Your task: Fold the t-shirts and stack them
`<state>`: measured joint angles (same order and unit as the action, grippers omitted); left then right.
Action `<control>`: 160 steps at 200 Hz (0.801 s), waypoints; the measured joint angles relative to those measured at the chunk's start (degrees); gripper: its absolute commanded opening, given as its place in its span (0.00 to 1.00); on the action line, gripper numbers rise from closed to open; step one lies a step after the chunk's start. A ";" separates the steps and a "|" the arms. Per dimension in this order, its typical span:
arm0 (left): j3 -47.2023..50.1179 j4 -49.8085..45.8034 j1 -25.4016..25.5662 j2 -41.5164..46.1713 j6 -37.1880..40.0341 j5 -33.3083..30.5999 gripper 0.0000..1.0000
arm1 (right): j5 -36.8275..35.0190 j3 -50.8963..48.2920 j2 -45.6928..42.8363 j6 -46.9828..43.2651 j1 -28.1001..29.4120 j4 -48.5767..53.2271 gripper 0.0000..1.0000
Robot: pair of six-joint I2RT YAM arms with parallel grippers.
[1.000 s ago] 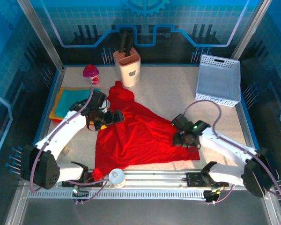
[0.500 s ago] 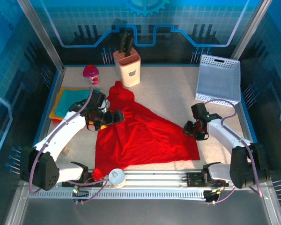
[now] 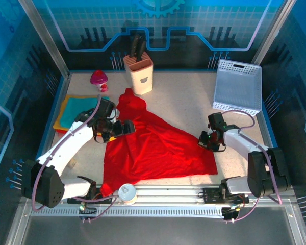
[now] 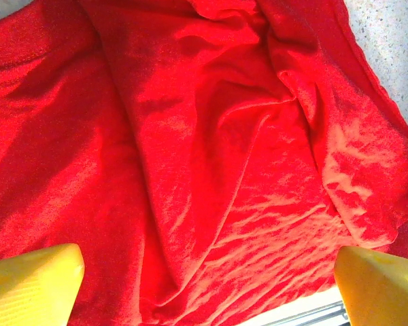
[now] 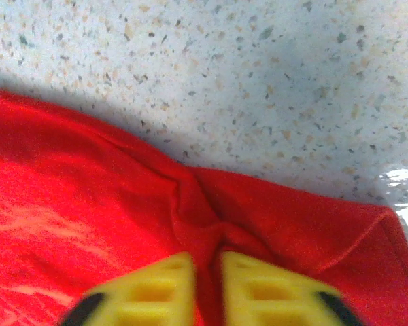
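Red t-shirt [image 3: 153, 148] unfolded on desk [image 3: 183, 99]; right claw [image 5: 207, 272] pinching its edge, left claw [image 4: 207, 278] empty.
Right claw is closed tight on a pucker of cloth at the shirt's right edge, evidently to draw it flat; left claw hovers spread wide above the left side, holding nothing. Folded teal, orange and yellow t-shirts [image 3: 74, 115] sit stacked at far left.

The t-shirt [image 3: 153, 148] is bright red, the folded shirts [image 3: 71, 115] teal, orange and yellow, the basket [image 3: 238, 86] white and perforated, the table [image 3: 183, 102] pale and speckled, the fingertips [image 5: 160, 285] yellow
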<state>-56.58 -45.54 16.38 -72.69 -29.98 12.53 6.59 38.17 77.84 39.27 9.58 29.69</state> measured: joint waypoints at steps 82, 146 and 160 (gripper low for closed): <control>-10.32 -2.84 -8.02 -4.74 4.28 1.03 0.94 | -3.34 25.83 5.77 -4.46 -0.61 4.37 0.00; -39.69 -4.98 -11.61 -30.18 7.50 -1.33 0.67 | -5.20 45.40 16.09 -10.21 -2.91 5.35 0.00; -44.39 -5.22 -11.61 -35.82 7.50 -1.73 0.64 | -5.55 46.45 17.53 -10.99 -2.91 4.83 0.00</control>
<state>-100.97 -50.76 4.78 -108.51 -22.48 10.81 1.04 84.62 95.37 28.27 6.68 34.52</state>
